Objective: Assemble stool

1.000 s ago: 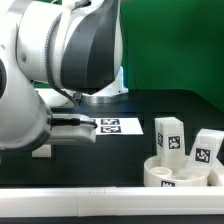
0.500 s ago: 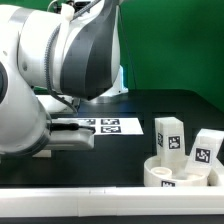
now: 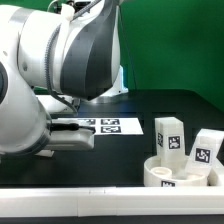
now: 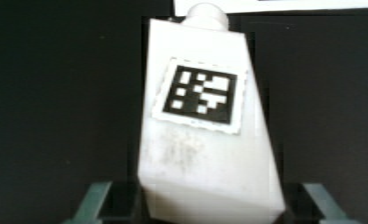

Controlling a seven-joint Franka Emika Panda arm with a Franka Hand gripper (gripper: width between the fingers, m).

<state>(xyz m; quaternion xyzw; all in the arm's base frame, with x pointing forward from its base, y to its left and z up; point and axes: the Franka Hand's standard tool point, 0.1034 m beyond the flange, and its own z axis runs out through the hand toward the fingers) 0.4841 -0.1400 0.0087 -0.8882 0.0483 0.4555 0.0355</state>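
Stool: in pieces, with two legs and the seat at the exterior view's right and a third leg at the claw
Arm: fills the exterior view's left and hides the claw there
Marker board: flat on the black table, just right of the arm
Left leg: upright, tag toward the camera, well apart from the board, base hidden behind the seat's rim
Seat: low at the right, open side up, a tag on its front wall
Right leg: leaning to the right, near the left leg but apart from it, base hidden by the seat (inside it or behind it, cannot tell)
Bar: white, running along the front edge
Third leg: wrist view, tag toward the camera, peg end pointing away from the fingers, black table around it
Claw: one finger on each side of the third leg's broad end, close beside it; whether it is clenched on the leg or only around it, cannot tell
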